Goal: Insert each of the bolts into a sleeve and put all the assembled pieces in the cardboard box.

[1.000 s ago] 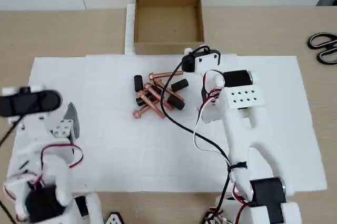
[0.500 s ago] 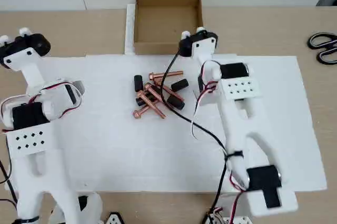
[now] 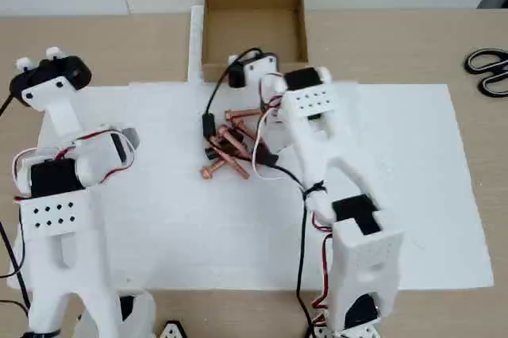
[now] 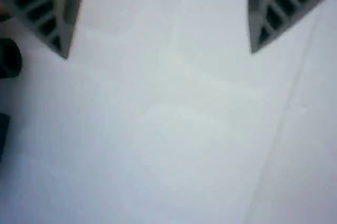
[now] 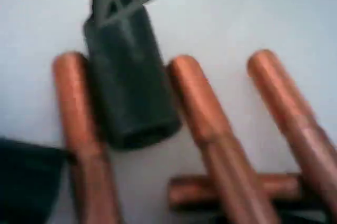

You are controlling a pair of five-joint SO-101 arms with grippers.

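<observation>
My left arm (image 3: 59, 195) stands at the left edge of the white foam sheet (image 3: 175, 227), which covers the middle of the wooden table (image 3: 119, 44). My left gripper (image 4: 159, 49) hangs over bare foam, jaws spread wide with nothing between them. A dark shape (image 4: 7, 58) sits at the border of that wrist view, too blurred for me to name.

Further right, near the middle of the sheet, the copper bolts (image 3: 225, 159) lie in a loose heap, crossing one another. Black sleeves are mixed in with them: one (image 3: 209, 125) at the heap's left side, another (image 3: 267, 158) partly under my right arm (image 3: 325, 132). Beyond the heap, the cardboard box (image 3: 254, 28) sits on the table against the far edge of the foam.

My right arm leans in over the heap, its wrist between the heap and the box. My right gripper (image 5: 124, 3) is low over the pile and touches the end of a sleeve (image 5: 131, 92). That sleeve lies between two bolts (image 5: 79, 129) (image 5: 210, 124) and touches both. A third bolt (image 5: 287, 113) lies alongside and a fourth (image 5: 231, 187) runs crosswise. I cannot tell whether this gripper is apart or together.

At the far right, a pair of scissors (image 3: 488, 72) rests on bare table, well apart from everything else
</observation>
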